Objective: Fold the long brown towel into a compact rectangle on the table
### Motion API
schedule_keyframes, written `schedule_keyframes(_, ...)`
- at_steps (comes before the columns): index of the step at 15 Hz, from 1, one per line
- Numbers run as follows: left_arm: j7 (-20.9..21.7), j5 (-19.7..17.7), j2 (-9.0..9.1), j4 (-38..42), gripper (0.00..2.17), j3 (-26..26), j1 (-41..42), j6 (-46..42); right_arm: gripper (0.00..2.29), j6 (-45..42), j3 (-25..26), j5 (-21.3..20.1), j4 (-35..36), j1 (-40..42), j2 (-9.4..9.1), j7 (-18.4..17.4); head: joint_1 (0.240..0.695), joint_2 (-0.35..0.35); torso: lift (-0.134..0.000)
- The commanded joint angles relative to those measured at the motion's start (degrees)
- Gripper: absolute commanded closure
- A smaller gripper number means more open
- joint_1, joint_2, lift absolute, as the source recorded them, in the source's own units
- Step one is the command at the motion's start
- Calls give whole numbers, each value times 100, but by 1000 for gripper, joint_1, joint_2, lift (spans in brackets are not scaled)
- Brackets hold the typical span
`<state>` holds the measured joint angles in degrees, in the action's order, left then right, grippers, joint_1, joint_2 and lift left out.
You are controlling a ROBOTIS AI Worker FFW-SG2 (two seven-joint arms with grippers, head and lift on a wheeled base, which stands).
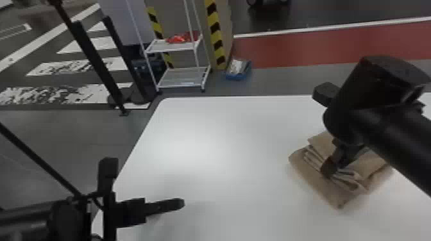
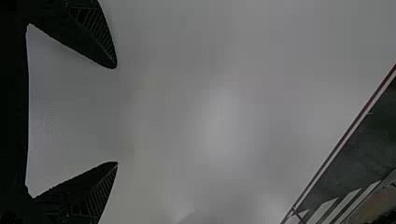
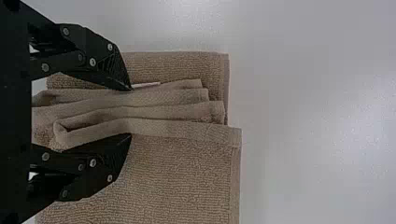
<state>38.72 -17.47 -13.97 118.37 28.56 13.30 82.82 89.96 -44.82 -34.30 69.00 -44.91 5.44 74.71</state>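
Grey floor runs behind the white table in my head view, with a red strip across it and a white rack beyond the far edge. The brown towel lies folded in a layered bundle on the table's right side. My right gripper points down into its upper layers, while my left gripper is above the table near its left edge, well apart from the towel.

In my left wrist view, my left gripper has its two fingers spread wide, nothing between them, the pale tabletop beyond.

In my right wrist view, my right gripper has its fingers either side of several stacked folds, closing on them; flat towel layers show on both sides of those folds.
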Motion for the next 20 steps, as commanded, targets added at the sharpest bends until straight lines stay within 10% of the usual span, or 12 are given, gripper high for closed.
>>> schedule_keyframes(1,4,-10,-9,-7,87,9,15,-24,653,12,-9,-15,0,8,-8,0,695,292,-123)
schedule_keyframes(11,30,-46,-44,-60,87,-35,-38,-129,1298,12,395,12,712,281,133,0,695,297,-123)
schedule_keyframes(20,-75,201,-18,-200,87,-413,-292,-94,1295,0,-255,-50,2091,826,1267,-26,695,267,-123)
